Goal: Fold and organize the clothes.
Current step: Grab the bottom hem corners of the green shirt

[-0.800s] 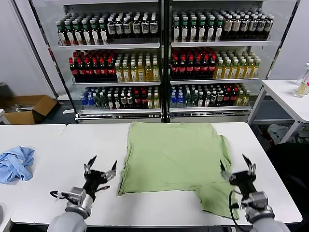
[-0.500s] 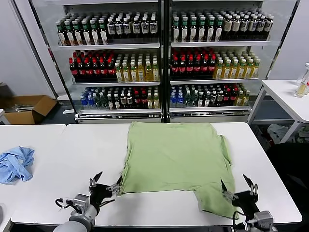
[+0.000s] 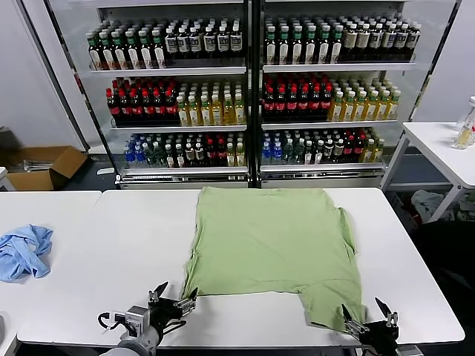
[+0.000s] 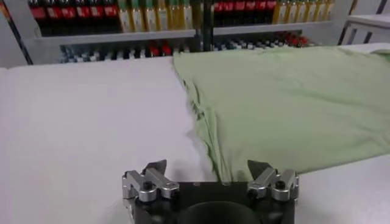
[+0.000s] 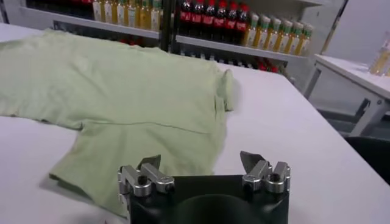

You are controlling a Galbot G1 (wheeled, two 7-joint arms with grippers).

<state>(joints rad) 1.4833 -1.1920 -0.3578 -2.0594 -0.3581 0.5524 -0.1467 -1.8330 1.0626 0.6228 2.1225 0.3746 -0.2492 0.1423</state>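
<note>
1. One polo shirt (image 3: 271, 248) lies spread flat on the white bench (image 3: 133, 245), pale green, soft and matte, with loose folds bunched along its edges; no collar, buttons or print can be made out on the side that faces up.
2. The shirt fills the middle of the bench, its far hem at the edge nearest the drinks cooler (image 3: 252, 89); one sleeve flap hangs out past the shirt's near edge on the robot's right, and a second sleeve is rumpled at the far right side.
3. One crumpled light blue cloth (image 3: 24, 251) sits well apart from the shirt, on the robot's left, on the neighbouring white bench top.
4. Two grippers show, both low at the near edge of the bench. The left gripper (image 3: 172, 302) is just beside the shirt's near left corner, its fingers (image 4: 156, 168) spread apart and holding nothing; in the left wrist view the shirt's edge runs between them.
5. The right gripper (image 3: 369, 317) is just past the shirt's hanging sleeve flap, fingers (image 5: 150, 162) also spread apart and empty.
6. Beyond the shirt, the cooler holds three shelves of upright bottles behind two glass doors.
7. One open cardboard box (image 3: 41, 165) rests on the floor left of the cooler.
</note>
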